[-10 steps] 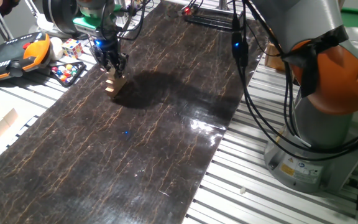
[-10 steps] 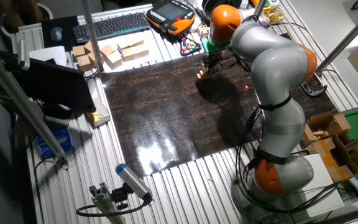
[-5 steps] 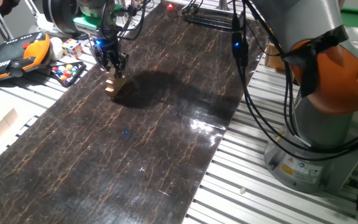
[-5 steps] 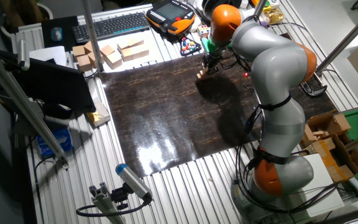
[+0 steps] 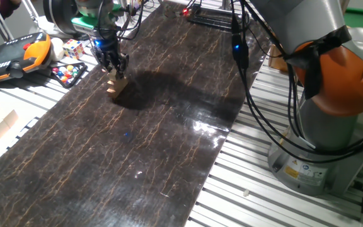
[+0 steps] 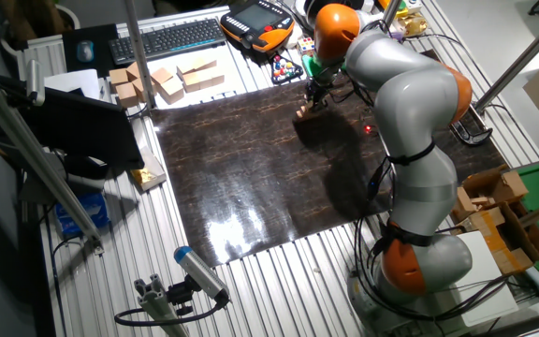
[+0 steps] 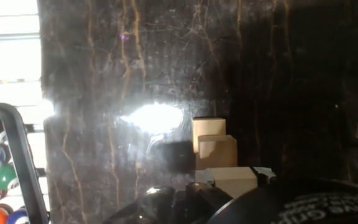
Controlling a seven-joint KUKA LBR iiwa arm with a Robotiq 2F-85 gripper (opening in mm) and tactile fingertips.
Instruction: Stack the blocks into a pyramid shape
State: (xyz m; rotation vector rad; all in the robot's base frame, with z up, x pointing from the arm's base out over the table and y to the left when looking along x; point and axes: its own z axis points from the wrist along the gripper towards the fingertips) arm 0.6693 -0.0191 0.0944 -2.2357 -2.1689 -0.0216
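Worktop was a ribbed aluminium table [image 5: 244, 189] w/ a dark marble-patterned mat [image 5: 144, 132] laid over most of it; mat glossy, w/ a bright glare patch toward its near edge in both fixed views (and a strong white glare in hand view). Beyond mat's far edge: orange-and-black pendant [image 5: 14, 55], multicoloured puzzle cube [image 5: 74, 48], tray of pool balls [image 5: 68, 73]. Larger pale wooden blocks [image 6: 162, 80] sat off the mat's edge, next to a black keyboard [image 6: 167, 39]. Dark monitor [image 6: 87, 140] stood at the table's side. Green-topped surface [image 6: 531, 192] w/ cardboard boxes [image 6: 485, 201] lay at far right. Black cables [image 5: 257, 101] hung over mat's right edge.
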